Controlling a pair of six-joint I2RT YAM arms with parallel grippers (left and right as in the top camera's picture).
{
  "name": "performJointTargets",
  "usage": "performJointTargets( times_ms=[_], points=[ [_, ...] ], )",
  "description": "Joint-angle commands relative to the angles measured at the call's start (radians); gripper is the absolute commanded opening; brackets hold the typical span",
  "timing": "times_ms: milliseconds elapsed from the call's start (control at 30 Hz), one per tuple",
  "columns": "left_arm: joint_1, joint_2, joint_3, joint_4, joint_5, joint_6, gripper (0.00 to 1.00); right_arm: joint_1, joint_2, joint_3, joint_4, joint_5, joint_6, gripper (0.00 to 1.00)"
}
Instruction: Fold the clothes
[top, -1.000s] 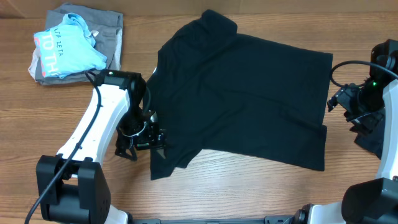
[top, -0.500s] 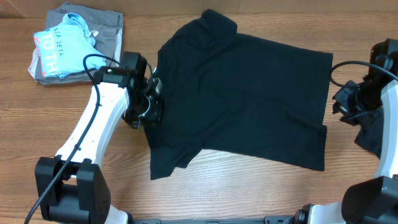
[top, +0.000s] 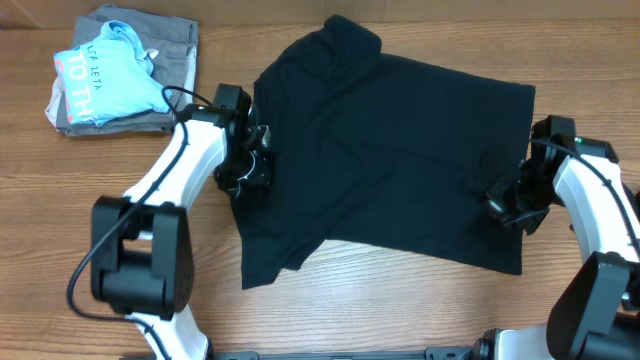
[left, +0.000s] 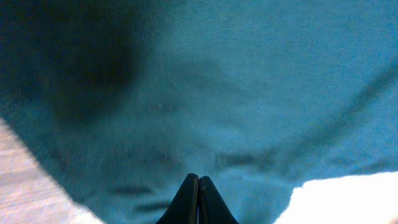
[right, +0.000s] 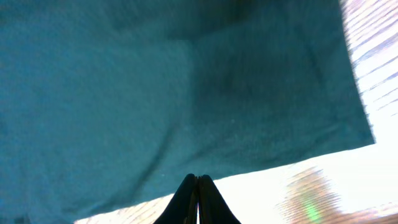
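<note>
With the closed tips of the left gripper (left: 198, 183) and right gripper (right: 197, 182) empty above the plain black soft-fabric T-shirt (top: 390, 150) spread across the wooden table (top: 400, 315), pinch the cloth first, then raise both sides evenly, keeping fabric taut.

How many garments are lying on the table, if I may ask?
3: black T-shirt mid-table; light blue shirt at the far-left corner, atop a folded grey garment. Arms may hide more.
</note>
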Motion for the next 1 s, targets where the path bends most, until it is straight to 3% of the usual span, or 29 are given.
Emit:
performJointTargets(
  times_ms=[0, 400, 600, 967],
  points=[
    [0.006, 0.049, 0.013, 0.029, -0.01, -0.006, 0.04, 0.002, -0.008, -0.051, 0.027, -0.028, 0.002, 0.06],
    [0.022, 0.101, 0.012, 0.055, -0.051, -0.065, 0.04, 0.003, -0.007, -0.295, 0.246, -0.083, 0.049, 0.09],
    [0.084, 0.129, 0.003, 0.025, -0.054, -0.138, 0.04, 0.0, -0.007, -0.332, 0.267, -0.028, 0.132, 0.09],
    [0.156, 0.136, -0.005, -0.014, -0.058, -0.111, 0.04, -0.1, -0.007, -0.347, 0.248, 0.013, 0.216, 0.04]
  ],
)
